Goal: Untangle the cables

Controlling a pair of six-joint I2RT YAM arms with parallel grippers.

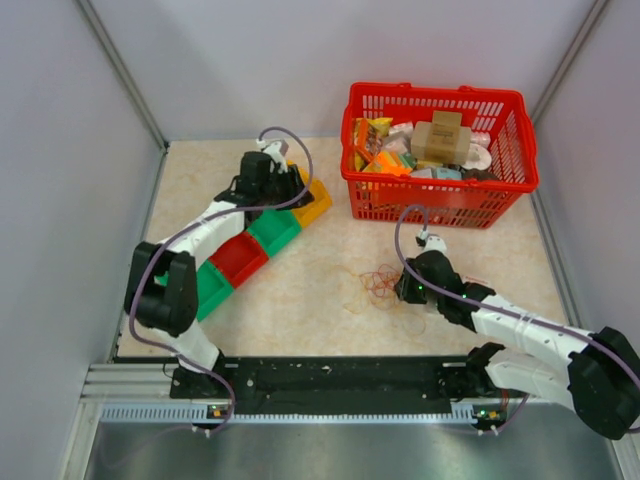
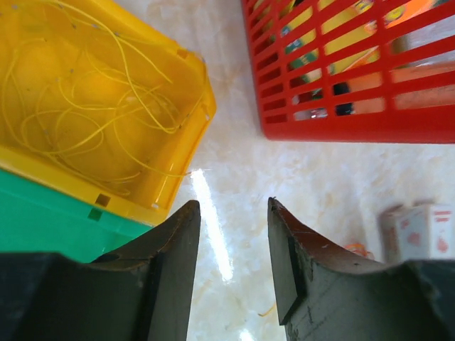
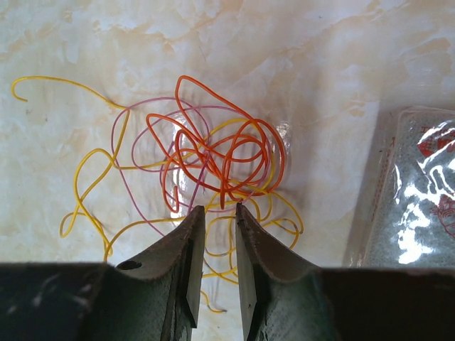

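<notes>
Cables (image 3: 213, 160) lie as a loose tangle of orange, yellow and pale purple loops on the marbled tabletop (image 3: 320, 64), filling the middle of the right wrist view; from the top camera they sit at frame centre, below the red basket (image 1: 436, 190). Right claw (image 3: 219, 213) points at the tangle's lower edge, its fingers parted by a narrow gap with the lowest orange loop reaching just to the tips and yellow strands showing through the gap; nothing looks pinched. A clear plastic packet (image 3: 412, 199) lies at that frame's right edge. Left claw (image 2: 233, 206) hangs with fingers well apart over bare tabletop, gripping nothing, between the yellow bin (image 2: 181, 153) at upper left and the basket at upper right. Thin yellow wires (image 2: 106, 106) lie loose inside the yellow bin, and a green bin (image 2: 43, 220) adjoins it below
</notes>
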